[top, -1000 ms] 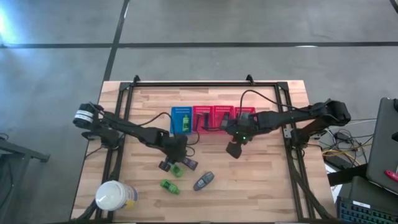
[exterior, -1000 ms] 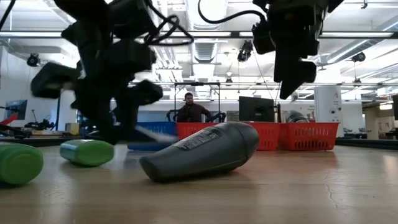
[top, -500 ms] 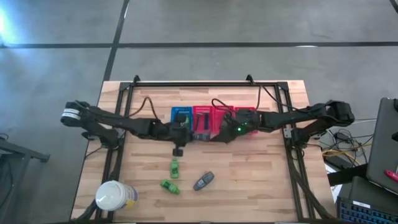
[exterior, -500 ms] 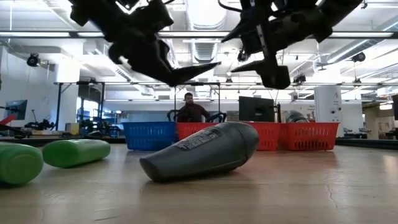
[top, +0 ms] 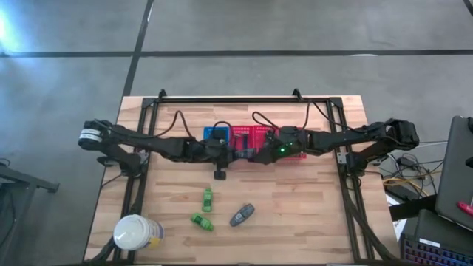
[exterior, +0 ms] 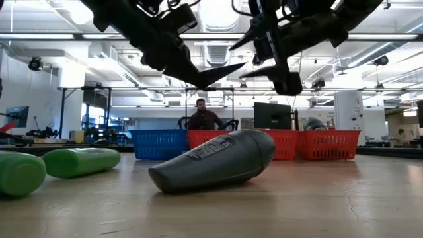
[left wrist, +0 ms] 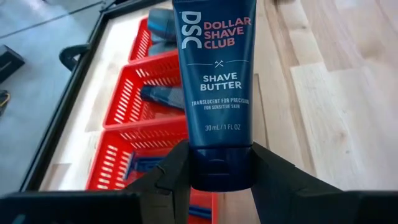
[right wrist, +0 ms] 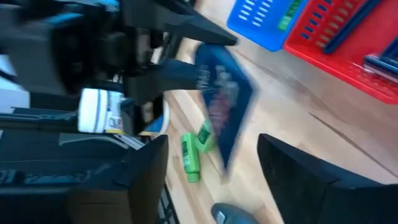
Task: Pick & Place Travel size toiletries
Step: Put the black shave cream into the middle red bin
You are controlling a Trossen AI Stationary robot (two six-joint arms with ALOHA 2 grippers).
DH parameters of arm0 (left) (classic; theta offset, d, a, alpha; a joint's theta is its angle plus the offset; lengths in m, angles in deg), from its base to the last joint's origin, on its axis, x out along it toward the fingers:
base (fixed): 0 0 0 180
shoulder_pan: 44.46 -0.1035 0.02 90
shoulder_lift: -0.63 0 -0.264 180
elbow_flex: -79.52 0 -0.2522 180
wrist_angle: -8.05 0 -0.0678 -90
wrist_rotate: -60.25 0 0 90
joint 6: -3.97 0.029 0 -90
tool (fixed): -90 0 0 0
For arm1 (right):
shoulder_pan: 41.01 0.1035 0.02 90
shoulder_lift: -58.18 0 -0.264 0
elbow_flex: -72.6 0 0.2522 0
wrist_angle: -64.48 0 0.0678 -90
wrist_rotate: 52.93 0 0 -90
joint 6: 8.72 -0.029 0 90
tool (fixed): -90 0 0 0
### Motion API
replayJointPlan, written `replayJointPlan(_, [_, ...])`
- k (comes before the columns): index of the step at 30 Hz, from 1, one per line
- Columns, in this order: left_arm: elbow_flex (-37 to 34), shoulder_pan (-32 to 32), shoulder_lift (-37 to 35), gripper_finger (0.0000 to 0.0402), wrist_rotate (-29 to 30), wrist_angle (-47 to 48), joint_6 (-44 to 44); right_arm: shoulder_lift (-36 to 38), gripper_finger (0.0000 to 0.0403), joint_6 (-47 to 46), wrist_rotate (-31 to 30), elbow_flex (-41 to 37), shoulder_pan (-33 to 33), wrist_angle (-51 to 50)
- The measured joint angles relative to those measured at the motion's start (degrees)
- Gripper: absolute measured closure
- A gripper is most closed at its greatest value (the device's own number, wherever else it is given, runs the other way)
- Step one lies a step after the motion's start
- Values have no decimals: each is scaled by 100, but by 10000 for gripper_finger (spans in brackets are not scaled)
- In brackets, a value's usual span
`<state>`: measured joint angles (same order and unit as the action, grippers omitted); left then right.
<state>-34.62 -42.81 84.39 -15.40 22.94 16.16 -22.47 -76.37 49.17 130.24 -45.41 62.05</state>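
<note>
A dark blue tube [left wrist: 214,74] marked "Shave Butter" is in my left gripper [left wrist: 221,182], above the near edge of the red basket next to the blue one [top: 216,136]. My right gripper [right wrist: 212,163] is open beside it, over the red baskets [top: 262,137], and touches nothing. Two bright green bottles [top: 208,198] [top: 200,221] and a grey oval container [exterior: 215,158] lie on their sides on the table nearer the near edge. The red baskets [left wrist: 146,99] hold razors, a dark tube and a grey container. My left gripper pinches the tube by its cap end [left wrist: 221,163] between its two fingers [left wrist: 177,177], one on each side of the cap. The tube sticks out forward past the fingertips, its flat crimped end [exterior: 231,67] leading. It is lifted clear of the table.
A large white round jar [top: 136,233] stands at the table's near left corner. The row of one blue and three red mesh baskets sits toward the far edge. A black frame [top: 244,98] borders the table. A person [exterior: 203,116] sits in the room behind.
My left gripper has risen from the table beside the green bottle with the dark tube and carried it toward the far edge, up to the baskets; the tube is now lifted clear. My right gripper has moved toward the far edge and leftward, over the red baskets.
</note>
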Motion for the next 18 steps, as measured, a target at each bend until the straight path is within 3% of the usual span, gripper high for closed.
replayJointPlan(18, [32,-46,31,271,-31,-7,116,-9,369,100,-177,4,-169,103])
